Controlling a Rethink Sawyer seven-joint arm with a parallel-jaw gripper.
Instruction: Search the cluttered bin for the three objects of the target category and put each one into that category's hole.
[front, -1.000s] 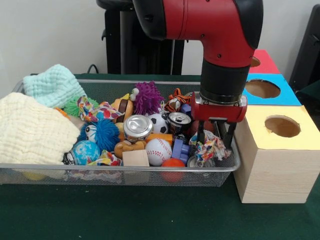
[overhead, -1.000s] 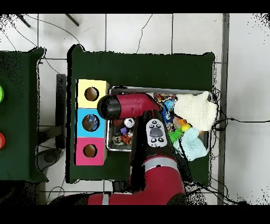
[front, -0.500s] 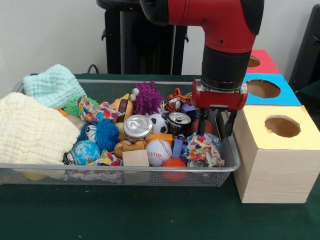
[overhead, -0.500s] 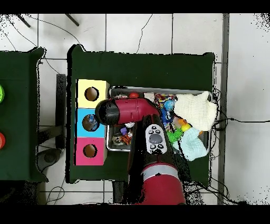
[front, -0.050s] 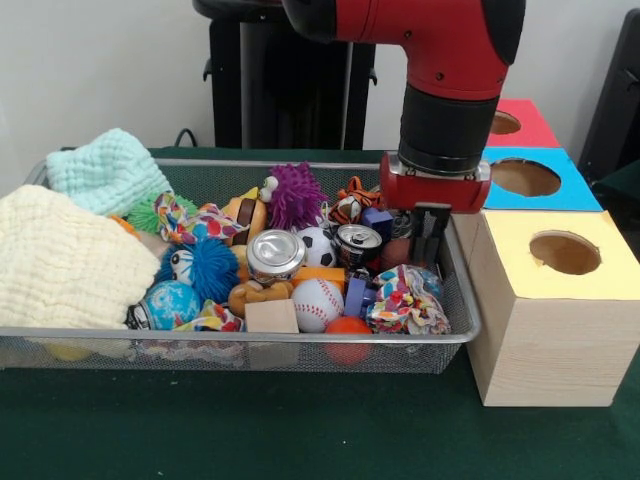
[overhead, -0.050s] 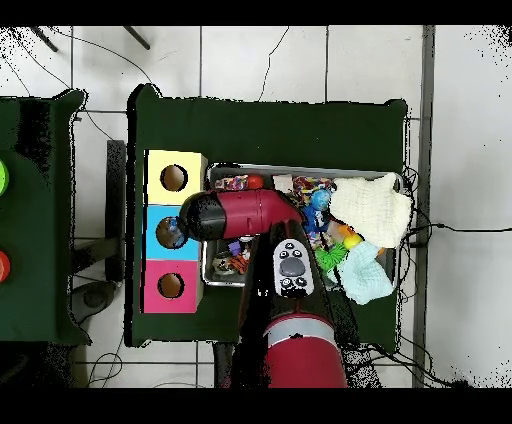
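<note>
My gripper (front, -0.050s: 430, 238) hangs closed and empty over the bin's (front, -0.050s: 455, 335) crowded end: cans (front, -0.050s: 357, 243), colourful rag bundle (front, -0.050s: 405, 301), yellow box (front, -0.050s: 545, 300) beside

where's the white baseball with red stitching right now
In the front view, the white baseball with red stitching sits near the wire mesh bin's front rim, between a plain wooden block and a purple block.
</note>
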